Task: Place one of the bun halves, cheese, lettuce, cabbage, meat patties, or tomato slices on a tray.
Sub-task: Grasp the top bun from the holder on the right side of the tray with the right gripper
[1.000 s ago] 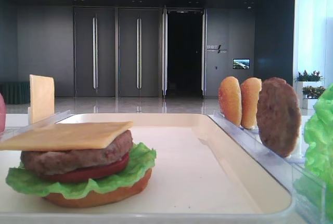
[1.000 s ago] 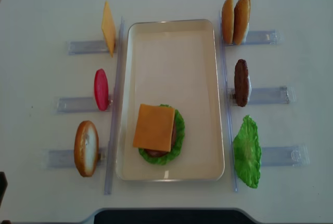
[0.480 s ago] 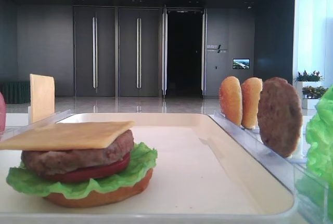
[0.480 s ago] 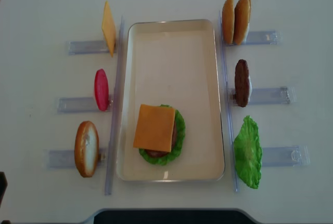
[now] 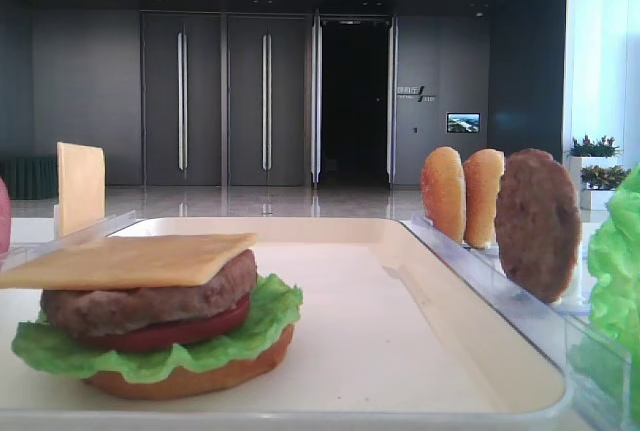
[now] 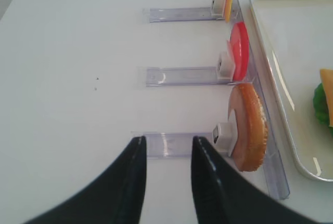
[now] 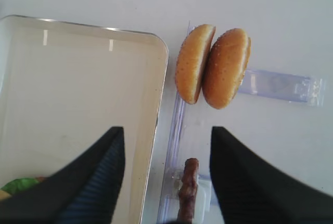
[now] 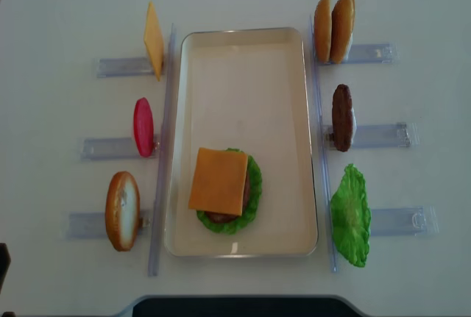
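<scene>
The right gripper (image 7: pixel 165 146) hangs above the two bun halves (image 7: pixel 213 65) standing in their rack beside the tray (image 7: pixel 156 125), jaws apart and empty; the left gripper (image 6: pixel 167 151) holds its jaws apart, empty.

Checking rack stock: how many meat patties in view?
2. One patty stands on edge in the middle rack right of the tray. The other patty sits in the stacked burger on the tray, under the cheese. None visibly hidden.
</scene>
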Robot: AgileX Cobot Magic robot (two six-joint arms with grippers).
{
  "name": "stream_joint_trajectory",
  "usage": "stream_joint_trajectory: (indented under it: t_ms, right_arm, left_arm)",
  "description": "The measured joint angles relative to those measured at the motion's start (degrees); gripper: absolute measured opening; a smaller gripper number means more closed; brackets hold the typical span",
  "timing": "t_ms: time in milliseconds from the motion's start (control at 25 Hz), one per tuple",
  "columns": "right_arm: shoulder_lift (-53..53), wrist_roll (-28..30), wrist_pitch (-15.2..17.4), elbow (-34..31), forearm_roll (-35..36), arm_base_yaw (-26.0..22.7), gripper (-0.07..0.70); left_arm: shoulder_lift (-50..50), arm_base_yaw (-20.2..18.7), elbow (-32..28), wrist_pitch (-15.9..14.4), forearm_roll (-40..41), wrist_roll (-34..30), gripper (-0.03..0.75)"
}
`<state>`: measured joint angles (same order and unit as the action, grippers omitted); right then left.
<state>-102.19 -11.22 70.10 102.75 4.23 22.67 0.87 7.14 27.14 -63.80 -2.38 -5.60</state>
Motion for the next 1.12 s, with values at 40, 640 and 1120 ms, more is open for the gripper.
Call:
stream_joint_trajectory:
  t_ms: [40,640,1120]
  right_arm:
    - [-0.5,-0.4,0.0,0.0,-0.1,0.0,0.386]
    - [-6.4,-1.5,-4.9,0.0,-0.2,0.0,0.412]
    - [-10.3,-1.0,-9.3,0.0,0.3,-1.7,0.454]
  left_arm:
    - [0.0,0.0,0.0,0.0,0.0,0.0,0.23]
    - [0.0,0.0,0.0,0.0,0.0,0.0,0.23]
    - [0.0,0.0,0.0,0.0,0.0,0.0,0.23]
